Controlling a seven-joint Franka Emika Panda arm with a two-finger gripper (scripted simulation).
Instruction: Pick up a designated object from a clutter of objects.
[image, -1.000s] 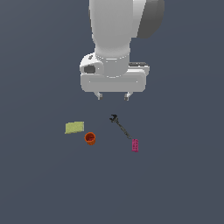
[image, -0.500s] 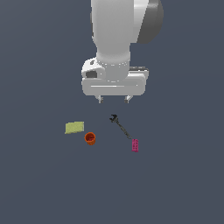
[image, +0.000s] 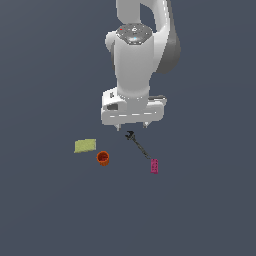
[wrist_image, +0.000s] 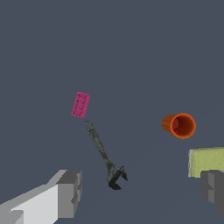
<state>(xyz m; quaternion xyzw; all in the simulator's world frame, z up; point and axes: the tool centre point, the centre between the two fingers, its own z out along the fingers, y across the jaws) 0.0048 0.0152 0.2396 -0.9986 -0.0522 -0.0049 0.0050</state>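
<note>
The designated object is a thin dark wrench lying flat, its jaw head toward the arm and its ring end by the magenta studded block. An orange cup and a yellow-green flat block make up the rest of the clutter. My gripper hovers open above the wrench's jaw head, holding nothing. Its two grey fingertips stand wide apart on either side of that head.
The objects rest on a plain dark grey floor. The white arm body rises above the gripper in the exterior view and hides the ground behind it.
The arm has swung and dropped lower, bringing the open gripper down close over the wrench's jaw head. The four objects lie where they were.
</note>
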